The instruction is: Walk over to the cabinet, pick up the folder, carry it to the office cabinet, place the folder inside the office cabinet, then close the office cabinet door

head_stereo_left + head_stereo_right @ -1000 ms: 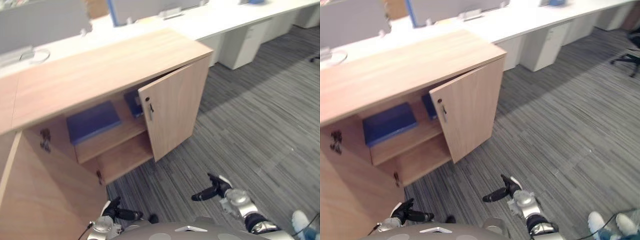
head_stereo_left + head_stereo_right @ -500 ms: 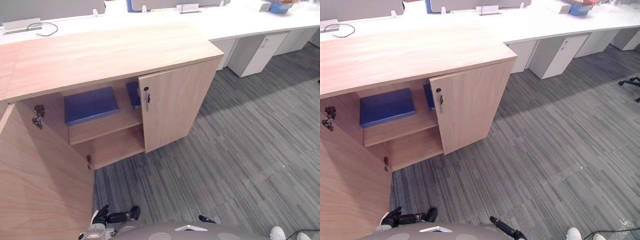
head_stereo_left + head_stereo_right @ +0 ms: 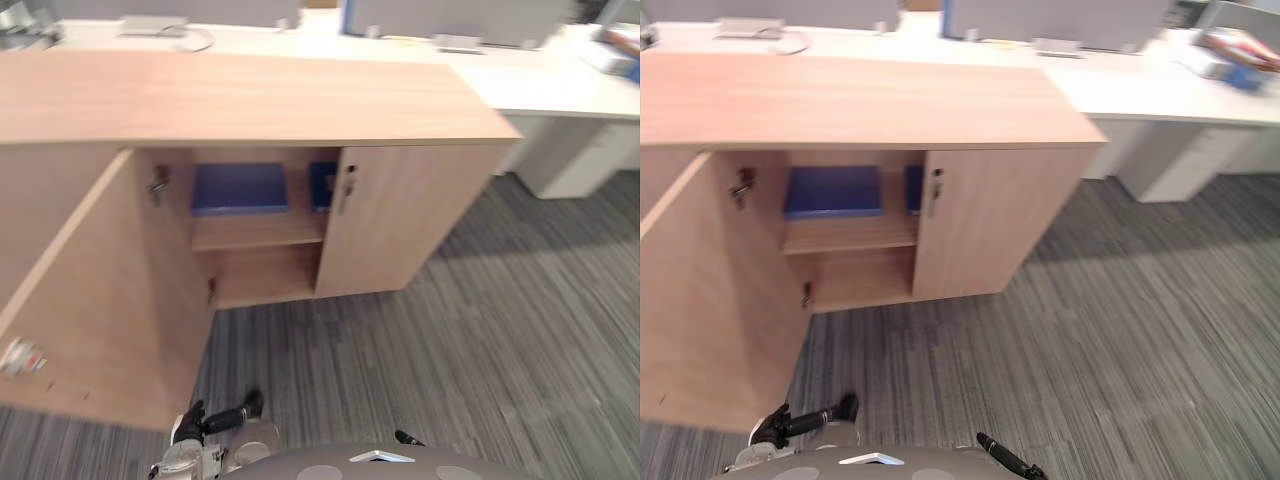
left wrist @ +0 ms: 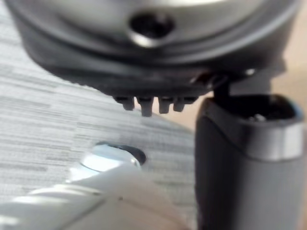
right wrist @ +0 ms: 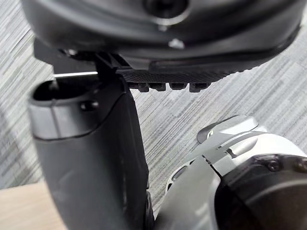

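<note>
Folder (image 3: 240, 188): flat, blue, rectangular, lying on the upper shelf (image 3: 255, 232) inside the cabinet (image 3: 250, 100), on its left side, well apart from both hands and across the carpet from them. Second blue item (image 3: 322, 185): on the same shelf just beside the folder, partly hidden behind the right door (image 3: 410, 220). Cabinet: light wood-grain finish, smooth flat top, boxy. Left door (image 3: 100, 320): swung wide open, with a metal hinge (image 3: 158, 185) at its inner edge. Right door: almost closed, with a small dark handle (image 3: 347, 190). Left hand (image 3: 215, 420): low, near the open door's lower edge, fingers relaxed and extended, empty. Right hand (image 3: 1005, 456): low over the carpet, fingers loosely straight, empty. Carpet (image 3: 480, 340): grey, finely striped. Desk (image 3: 1140, 90): white, smooth, behind the cabinet.
</note>
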Robot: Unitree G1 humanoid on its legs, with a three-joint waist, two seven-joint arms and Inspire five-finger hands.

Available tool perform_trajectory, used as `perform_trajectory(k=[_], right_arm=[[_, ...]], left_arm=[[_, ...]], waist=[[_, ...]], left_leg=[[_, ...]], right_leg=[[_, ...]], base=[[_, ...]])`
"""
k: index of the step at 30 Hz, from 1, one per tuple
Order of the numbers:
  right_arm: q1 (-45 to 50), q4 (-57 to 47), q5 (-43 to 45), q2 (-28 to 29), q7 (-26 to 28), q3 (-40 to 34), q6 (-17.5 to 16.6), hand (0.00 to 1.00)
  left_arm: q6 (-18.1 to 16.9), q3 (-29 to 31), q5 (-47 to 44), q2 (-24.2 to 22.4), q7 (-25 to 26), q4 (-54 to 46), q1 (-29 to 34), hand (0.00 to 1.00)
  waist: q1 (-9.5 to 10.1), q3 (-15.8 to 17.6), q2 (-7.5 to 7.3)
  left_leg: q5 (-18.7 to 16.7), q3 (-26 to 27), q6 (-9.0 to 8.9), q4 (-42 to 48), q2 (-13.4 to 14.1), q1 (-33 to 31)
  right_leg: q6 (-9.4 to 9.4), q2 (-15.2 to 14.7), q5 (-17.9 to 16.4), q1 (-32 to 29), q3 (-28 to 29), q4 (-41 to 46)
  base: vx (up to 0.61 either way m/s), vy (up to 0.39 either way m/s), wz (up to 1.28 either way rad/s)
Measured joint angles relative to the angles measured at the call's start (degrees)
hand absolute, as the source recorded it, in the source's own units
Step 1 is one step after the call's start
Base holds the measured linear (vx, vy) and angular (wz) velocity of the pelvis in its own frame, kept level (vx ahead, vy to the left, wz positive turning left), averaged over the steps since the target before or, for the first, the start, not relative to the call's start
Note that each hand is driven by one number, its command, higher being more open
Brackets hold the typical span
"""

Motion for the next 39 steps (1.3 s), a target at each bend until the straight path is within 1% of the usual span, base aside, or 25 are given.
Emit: perform_trajectory(k=[1, 2, 3, 4, 5, 6, 7, 8, 9, 10, 11, 12, 13, 14, 15, 16, 18, 21, 22, 25, 26, 28, 32, 38, 39], right_arm=[[-0.98, 0.18, -0.11, -0.68, 0.02, -1.45, 0.17, 1.0], [-1.39, 0.2, 0.05, -0.92, 0.03, -2.02, 0.35, 1.0], [-2.61, 0.26, 0.17, -0.18, 0.0, -3.25, 0.72, 1.0], [-3.06, 0.22, 0.4, 0.24, 0.02, -3.73, 0.72, 1.0], [-3.08, 0.43, 1.44, 1.35, 0.22, -4.35, 0.55, 1.0], [-3.5, 0.92, 2.98, 1.3, 0.33, -5.92, -0.04, 1.0], [-3.62, 1.12, 4.26, 0.47, 0.34, -6.86, 0.22, 1.0], [-4.03, 1.33, 5.23, -0.68, 0.13, -8.34, 0.09, 1.0], [-4.14, 1.51, 6.97, -0.53, 0.37, -9.35, 0.06, 1.0], [-4.19, 1.8, 7.54, -0.22, 0.41, -9.59, 0.04, 1.0], [-4.21, 2.27, 8.73, 0.91, 0.6, -10.02, -0.63, 1.0], [-4.2, 2.97, 9.67, 0.57, 0.59, -12.61, -0.93, 1.0], [-4.17, 3.02, 9.95, 0.33, 0.5, -13.39, -0.85, 1.0], [-3.92, 3.0, 11.17, 0.47, 0.31, -14.81, -0.64, 1.0], [-3.69, 3.01, 11.22, 0.77, 0.21, -14.73, -0.8, 1.0], [-3.44, 2.96, 11.34, 0.75, 0.36, -14.76, -1.03, 1.0], [-3.56, 2.99, 12.06, 0.89, 0.37, -14.6, -1.14, 1.0], [-3.58, 3.04, 13.31, 0.86, 0.39, -13.83, -1.16, 1.0], [-3.6, 3.23, 13.28, 0.82, 0.34, -12.39, -1.17, 1.0], [-3.32, 3.62, 13.31, 0.37, 0.17, -12.31, -1.08, 1.0], [-3.29, 3.61, 13.35, 0.31, 0.19, -12.31, -1.07, 1.0], [-3.25, 3.57, 13.54, 0.0, 0.21, -12.34, -1.06, 1.0], [-2.54, 3.62, 13.5, -0.37, 0.16, -12.53, -0.68, 1.0], [-2.64, 4.22, 13.0, 0.0, 0.41, -12.99, 0.09, 1.0], [-2.64, 4.39, 12.95, 0.34, 0.43, -12.94, 0.12, 1.0]], left_arm=[[-0.47, 0.5, -0.34, -1.27, 0.38, -0.5, -0.11, 1.0], [-0.83, 0.35, -0.33, -1.4, 0.42, -0.67, -0.23, 1.0], [-1.14, 0.35, -0.28, -1.22, 0.41, -0.88, -0.42, 1.0], [-1.1, 0.47, -0.27, -0.95, 0.51, -0.85, -0.47, 1.0], [-1.04, 1.0, -0.12, 0.37, 0.59, -0.3, -0.68, 1.0], [-1.08, 1.9, -0.18, 0.66, 0.86, 0.77, -0.92, 1.0], [-1.04, 2.15, -0.2, 0.33, 0.87, 1.37, -0.72, 1.0], [-0.78, 2.92, -0.16, -0.59, 0.87, 2.0, -0.74, 1.0], [-0.88, 3.24, 0.28, -0.83, 1.07, 1.96, -0.73, 1.0], [-0.83, 3.28, 0.44, -0.82, 1.12, 2.04, -0.79, 1.0], [-0.75, 4.91, 0.48, -0.36, 1.31, 2.49, -0.13, 1.0], [-0.17, 6.81, 0.37, -1.39, 1.6, 4.02, 1.02, 1.0], [0.3, 7.09, 0.49, -1.84, 1.79, 4.65, 1.47, 1.0], [0.8, 6.71, 0.54, -2.25, 1.78, 5.82, 2.47, 1.0], [0.88, 5.74, 0.34, -2.56, 1.6, 6.07, 3.14, 1.0], [0.85, 5.31, 0.44, -2.51, 1.73, 6.1, 3.93, 1.0], [0.81, 4.27, 0.36, -2.52, 2.13, 6.09, 4.58, 1.0], [0.51, 3.53, -0.45, -2.54, 2.23, 5.92, 4.59, 1.0], [0.38, 3.09, -2.11, -2.49, 2.4, 5.86, 4.88, 1.0], [0.27, 3.11, -3.77, -2.57, 2.6, 5.77, 5.15, 1.0], [0.26, 3.13, -4.11, -2.6, 2.61, 5.73, 5.09, 1.0], [0.22, 3.24, -4.9, -2.69, 2.63, 5.54, 5.01, 1.0], [0.14, 3.82, -6.83, -3.31, 2.65, 5.07, 4.7, 1.0], [0.0, 5.98, -10.67, -3.76, 2.98, 3.28, 3.34, 1.0], [0.07, 5.94, -11.08, -3.7, 3.17, 2.37, 2.96, 1.0]], waist=[[0.96, 1.14, 1.18], [1.22, 1.31, 1.17], [1.38, 1.49, 0.8], [1.11, 1.39, 0.41], [-0.06, 0.63, -2.28], [0.44, 1.06, -0.68], [0.55, 0.9, 1.14], [0.03, 0.78, 3.16], [-0.04, 0.68, 3.03], [-0.06, 0.42, 1.93], [-0.26, 0.25, 0.34], [-0.01, 0.12, 1.29], [0.04, -0.04, 2.37], [-0.03, -0.31, 2.23], [0.01, -0.37, 2.27], [-0.08, -0.87, 2.69], [-0.16, -1.09, 2.65], [-0.47, -1.13, 2.62], [-0.41, -1.37, 2.59], [-0.51, -3.54, 2.71], [-0.57, -3.86, 2.39], [-1.24, -3.84, 3.11], [-1.38, -3.99, 3.37], [-1.47, -4.08, 2.37], [-1.48, -3.85, 1.87]], left_leg=[[-0.38, 1.69, -0.59, 1.56, -0.47, -1.33], [-0.17, 1.64, -0.24, 0.9, -1.42, -1.64], [-0.01, 3.33, 1.67, -1.62, -2.69, -1.72], [-0.66, 6.09, 3.1, -2.83, -2.68, -1.63], [-3.49, 14.0, 6.21, -1.48, -2.06, -2.09], [-4.02, 19.75, 7.35, 9.85, 2.56, -3.83], [-6.96, 21.21, 4.67, 11.8, 4.15, -3.65], [-7.85, 20.35, 3.86, 10.45, 2.5, -3.72], [-4.89, 18.32, 4.26, 4.18, -1.75, -2.66], [-3.35, 17.94, 4.52, -0.1, -3.86, -1.34], [-5.66, 20.68, 4.33, 0.88, -5.02, -0.6], [-10.28, 20.29, 3.47, 7.75, -3.12, -0.24], [-11.2, 19.14, 3.47, 7.06, -3.76, 0.26], [-9.75, 18.11, 3.76, 2.39, -6.55, 2.69], [-6.18, 17.24, 4.63, -4.93, -8.77, 5.68], [-4.06, 16.27, 4.96, -9.23, -9.59, 6.89], [-0.66, 14.46, 5.13, -15.75, -10.95, 9.34], [1.83, 12.89, 5.15, -20.23, -11.85, 12.57], [2.69, 12.78, 4.58, -22.62, -12.3, 14.65], [3.04, 12.51, 3.44, -24.59, -12.16, 15.98], [3.09, 12.68, 3.33, -24.59, -12.11, 15.99], [3.31, 13.32, 3.01, -24.61, -12.02, 15.92], [3.37, 13.48, 2.88, -24.63, -11.88, 16.73], [3.12, 14.07, 2.68, -24.64, -11.82, 16.59], [3.01, 14.05, 2.59, -24.64, -11.87, 16.45]], right_leg=[[0.35, -0.64, -0.94, 0.28, -0.89, 0.96], [-0.34, -1.1, -1.35, 0.21, -1.14, 0.77], [-1.95, -1.28, -2.24, 0.32, -0.83, -0.6], [-2.61, -1.26, -2.56, 0.71, -0.76, -2.05], [-3.64, -1.94, -2.21, 2.29, -0.58, -5.59], [-1.56, -2.61, -0.97, 3.01, -3.78, -3.74], [-0.42, -2.14, -0.59, 3.36, -5.82, -2.35], [-0.97, -2.37, -1.47, 3.76, -9.03, 0.44], [-2.17, -2.63, -2.15, 3.04, -9.79, 0.09], [-2.59, -2.11, -2.23, 2.53, -9.88, -1.63], [-2.17, -3.04, -0.27, 3.34, -13.02, -4.26], [-1.17, -2.97, 0.25, 4.6, -15.53, -3.11], [-0.87, -2.81, 0.48, 5.14, -16.53, -2.29], [-1.54, -4.53, 1.3, 4.75, -18.11, 0.19], [-2.85, -5.98, 2.69, 3.21, -19.02, 3.29], [-2.69, -6.17, 2.8, 1.9, -19.02, 4.03], [-2.18, -6.3, 3.01, 0.0, -19.7, 3.43], [-1.73, -6.32, 3.42, -1.63, -19.65, 2.02], [-1.52, -6.37, 5.43, -2.96, -19.41, 1.28], [-1.56, -5.85, 4.95, -2.8, -19.48, 0.57], [-1.6, -5.67, 4.88, -2.68, -19.51, 0.1], [-1.34, -5.07, 4.67, -2.09, -19.61, -2.04], [-1.81, -4.68, 4.22, -1.02, -19.6, -3.18], [-1.79, -4.31, 4.28, -1.0, -18.93, -4.51], [-1.8, -4.3, 4.28, -1.1, -18.79, -4.6]], base=[[0.02, 0.131, 0.84], [0.02, 0.121, 0.79], [0.02, 0.096, 0.7], [0.05, 0.061, 1.25], [0.07, 0.011, 1.39], [0.1, 0.032, 1.37], [0.13, 0.105, 1.31], [0.16, 0.153, 1.41], [0.14, 0.133, 1.47], [0.1, 0.071, 1.24], [0.15, 0.03, 0.91], [0.19, 0.047, 0.81], [0.21, 0.089, 0.64], [0.17, 0.155, 0.59], [0.15, 0.165, 0.59], [0.13, 0.156, 0.5], [0.08, 0.081, 0.49], [0.04, -0.023, 0.35], [0.01, -0.062, 0.07], [0.01, -0.126, -0.04], [0.0, -0.14, -0.18], [-0.03, -0.106, -0.15], [-0.04, -0.044, -0.04], [0.01, -0.009, -0.04], [0.05, -0.012, 0.0]])
